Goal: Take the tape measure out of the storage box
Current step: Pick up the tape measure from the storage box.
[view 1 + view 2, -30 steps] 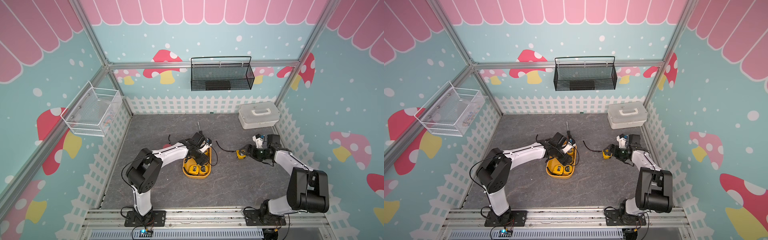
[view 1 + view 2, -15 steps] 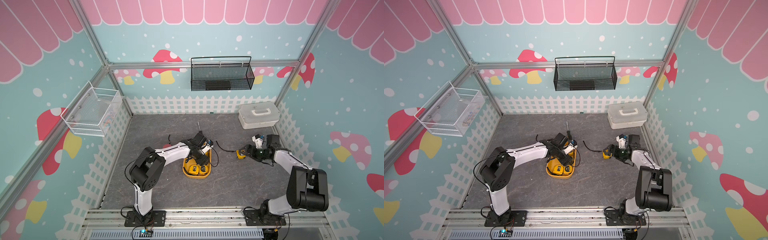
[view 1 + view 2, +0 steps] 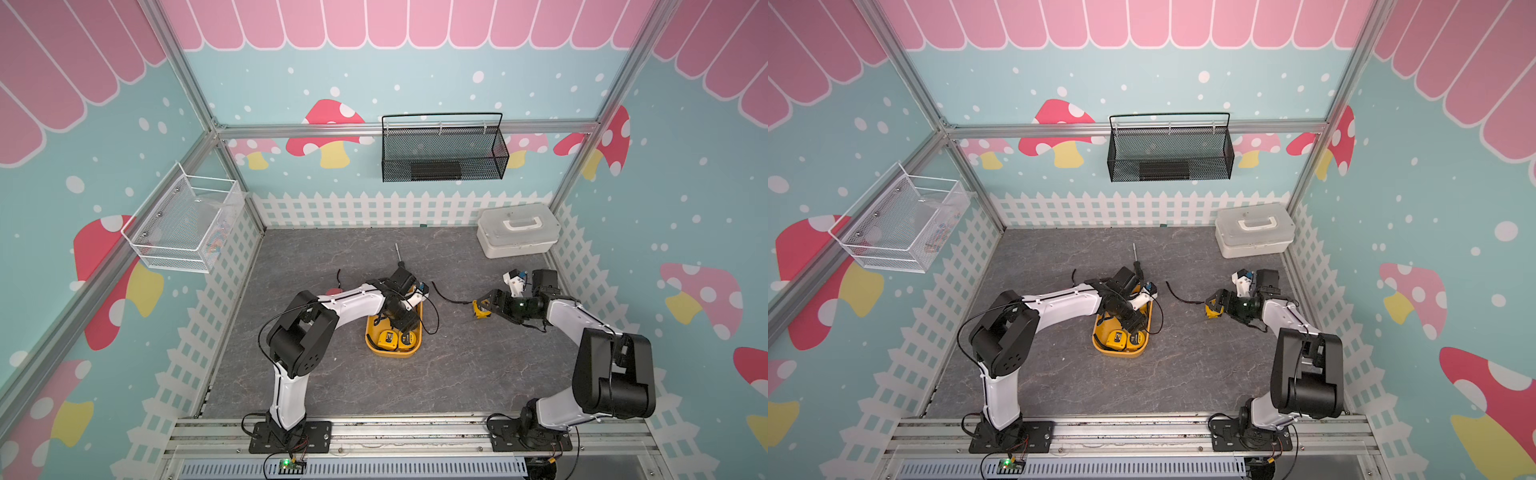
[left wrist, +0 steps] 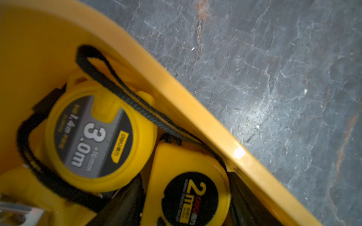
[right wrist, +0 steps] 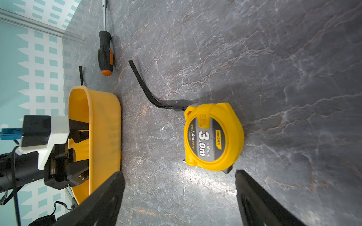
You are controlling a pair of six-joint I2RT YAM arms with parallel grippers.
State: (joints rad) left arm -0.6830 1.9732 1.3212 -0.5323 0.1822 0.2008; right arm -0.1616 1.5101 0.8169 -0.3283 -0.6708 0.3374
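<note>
Your left gripper [image 4: 184,181] reaches into the shallow yellow-orange plastic storage box [image 5: 105,127], jaws part open over the yellow, black-labelled 2m tape measure [image 4: 189,197]. A rounder yellow 3.0m tape measure [image 4: 94,135] lies beside it. Right of the box, a third yellow tape measure [image 5: 213,137] rests on the grey stone-pattern table [image 3: 457,374], before your right gripper [image 5: 177,173], jaws wide apart.

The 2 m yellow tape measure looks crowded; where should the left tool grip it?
Likely from above, across the narrow sides of the 2 m yellow tape measure: it lies flat, label up, between the wall of the yellow-orange plastic tray and the round 3.0 m tape measure.
</note>
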